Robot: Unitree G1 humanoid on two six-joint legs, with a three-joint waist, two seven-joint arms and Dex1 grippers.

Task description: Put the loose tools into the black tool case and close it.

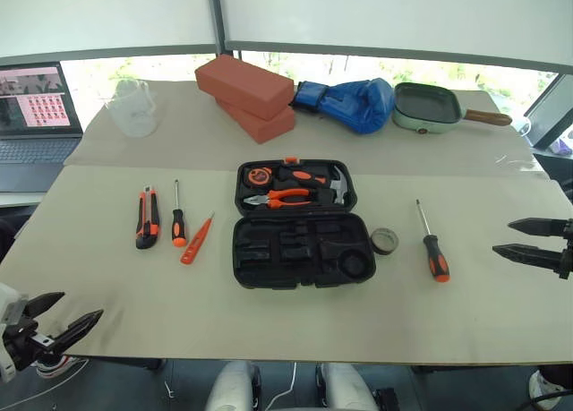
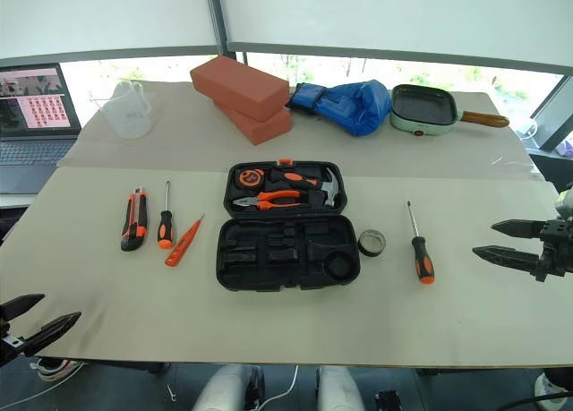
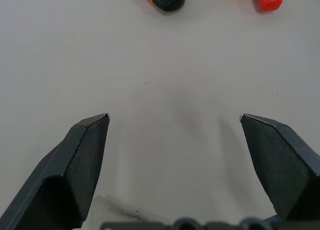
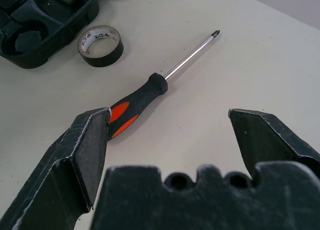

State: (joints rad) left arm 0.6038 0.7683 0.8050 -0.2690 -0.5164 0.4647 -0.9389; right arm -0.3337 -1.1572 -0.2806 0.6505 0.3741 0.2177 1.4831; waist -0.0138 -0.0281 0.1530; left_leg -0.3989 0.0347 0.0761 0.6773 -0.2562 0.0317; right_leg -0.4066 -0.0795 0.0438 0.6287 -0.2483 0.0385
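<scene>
Black tool case [image 1: 300, 250] lies open flat at the middle of the table [image 1: 269, 326], lid half at its 12 o'clock side. The lid already keeps the hammer [image 1: 333, 184], the pliers [image 1: 279, 197] and a small measuring tape [image 1: 258, 175]; the near half shows empty recesses, so I judge the loose tools belong there and packing is not yet begun.

At 9 o'clock from the case lie the utility knife [image 1: 147, 218], a short screwdriver [image 1: 178, 219] and the orange tester pen [image 1: 196, 240], side by side but apart. At 3 o'clock, just beside the case, sits the grey tape roll [image 1: 384, 241], and further out the long screwdriver [image 1: 432, 246].

Both arms wait at the table's edges, probably each for its own side. Right gripper [image 4: 167, 115] hovers with jaws spread wide, aimed at the long screwdriver. Left gripper [image 3: 175, 119], jaws also spread and empty, hangs over bare table near the knife.
</scene>
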